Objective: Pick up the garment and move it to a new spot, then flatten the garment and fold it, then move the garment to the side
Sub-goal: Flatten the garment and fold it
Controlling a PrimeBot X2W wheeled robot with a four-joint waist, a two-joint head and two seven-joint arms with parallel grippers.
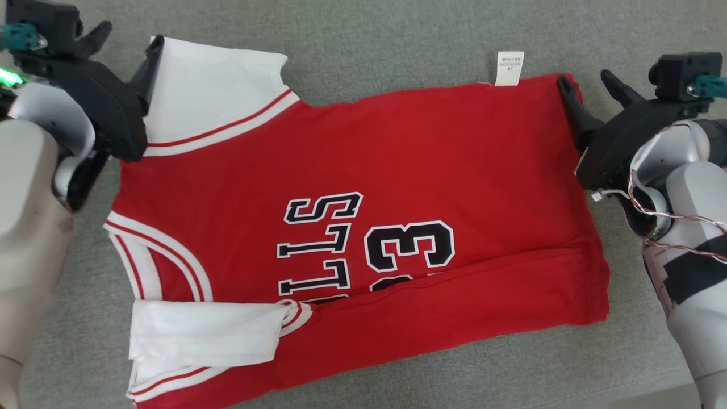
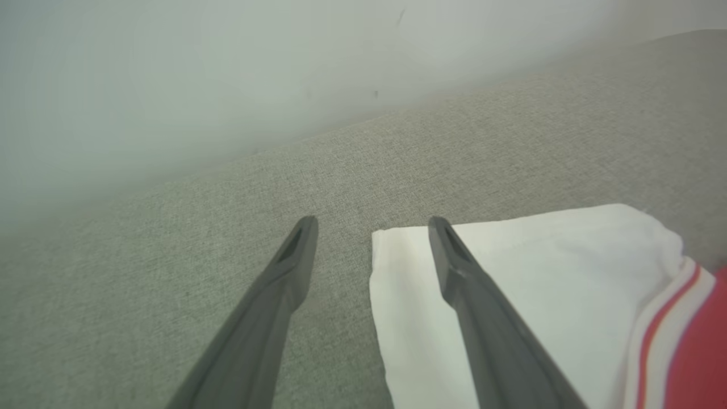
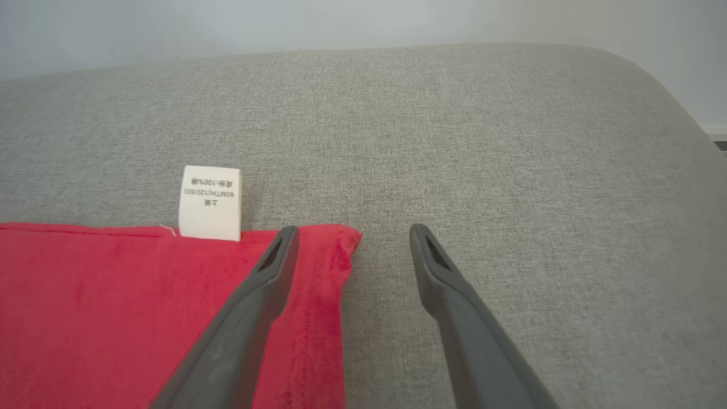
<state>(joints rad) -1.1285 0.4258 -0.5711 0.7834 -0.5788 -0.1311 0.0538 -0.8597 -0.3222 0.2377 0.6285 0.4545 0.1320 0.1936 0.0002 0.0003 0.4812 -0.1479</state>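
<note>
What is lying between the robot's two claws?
In the head view, the red jersey spans from left gripper to right gripper, its white label jutting onto the grey cushion.

Left black two-fingered gripper, upper left of frame: jaws spread wide. Right black two-fingered gripper, upper right: jaws equally wide.

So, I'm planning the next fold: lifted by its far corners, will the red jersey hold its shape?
Probably not: the jersey lies limp with its near edge folded over, so it looks floppy. It would likely sag between the open left gripper and right gripper. The thin cloth seems light.
</note>
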